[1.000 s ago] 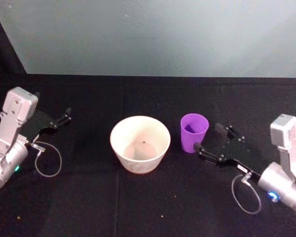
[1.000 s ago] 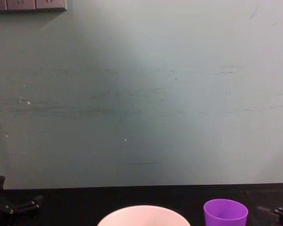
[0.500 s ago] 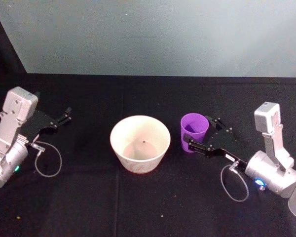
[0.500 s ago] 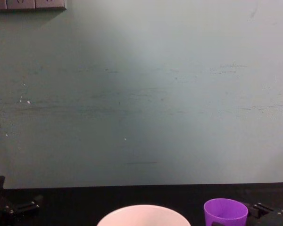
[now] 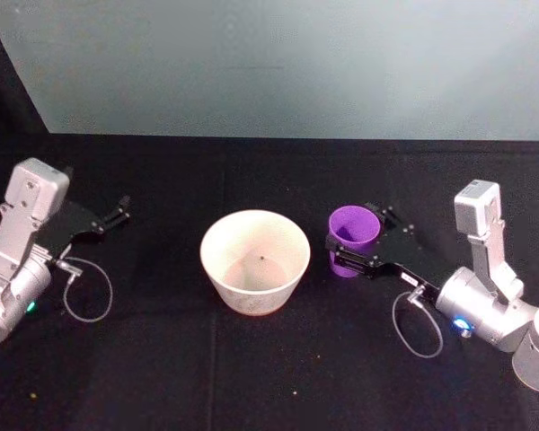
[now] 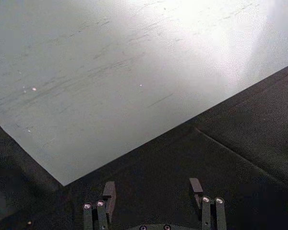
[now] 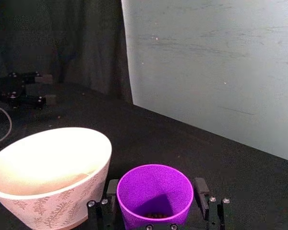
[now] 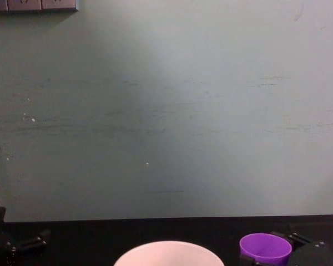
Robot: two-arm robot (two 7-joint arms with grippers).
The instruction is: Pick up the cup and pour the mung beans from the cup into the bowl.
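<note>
Head view: right hand (image 5: 353, 241) spread wide, one finger on each side of the upright cup (image 5: 354, 226), not clamped. Cup stands mid-desk (image 5: 251, 377), just beside the bowl (image 5: 255, 260) on its right-edge side. Left hand (image 5: 121, 209) parked near left edge, fingers wide apart.

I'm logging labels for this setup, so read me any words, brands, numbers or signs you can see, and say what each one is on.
None: there is no readable text anywhere.
The cup is plain purple.
The bowl bears only a leaf pattern.
The wall plates show no legible marking.
</note>
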